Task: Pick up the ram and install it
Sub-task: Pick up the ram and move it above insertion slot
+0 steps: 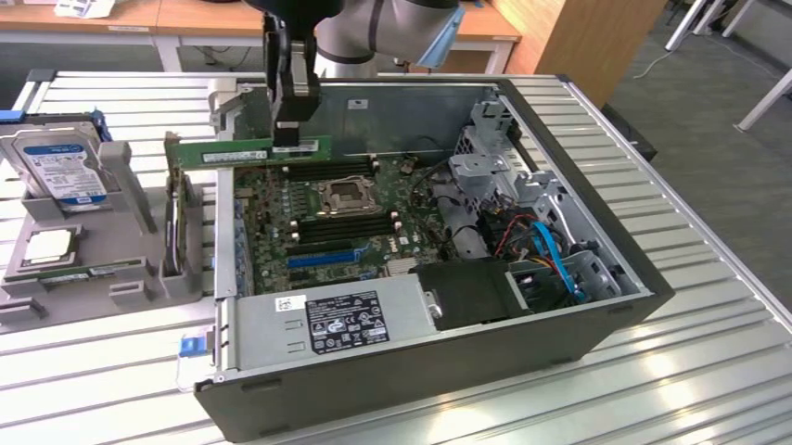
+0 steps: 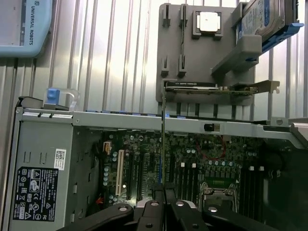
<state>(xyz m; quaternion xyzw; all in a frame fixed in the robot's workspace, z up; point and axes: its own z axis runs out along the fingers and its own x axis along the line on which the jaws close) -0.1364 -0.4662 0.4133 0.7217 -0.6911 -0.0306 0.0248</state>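
Jaws clenched on the ram (image 1: 236, 154): we see it hanging in the air over the far part of the motherboard (image 1: 266, 232), long edge level, white sticker toward the exterior camera. Most of its length juts from the jaws toward the exterior view's left.

Reading the exterior view from left to right:
- A grey holder (image 1: 136, 278) on the table (image 1: 693, 371) carries a hard drive (image 1: 56, 167), a processor chip (image 1: 50, 246), a second green stick (image 1: 87, 273) standing on edge, and an expansion card (image 1: 185, 222) on edge.
- The open computer case (image 1: 371, 389) comes after it, with the power supply (image 1: 334, 320) nearest the camera.
- At mid-board the processor socket (image 1: 344, 197) sits between rows of black memory slots (image 1: 340, 227), with a blue slot (image 1: 322, 260) nearer the power supply.
- Blue cables (image 1: 557, 260) lie furthest right.

We judge the step in hand to be carrying the ram to a memory slot. To do it well, we would keep the stick upright and parallel to the chosen slot, centre it along the slot's length, and press evenly so that both ends seat together. A tilt would likely jam one corner. Whether the slot's end latches stand open we cannot tell.
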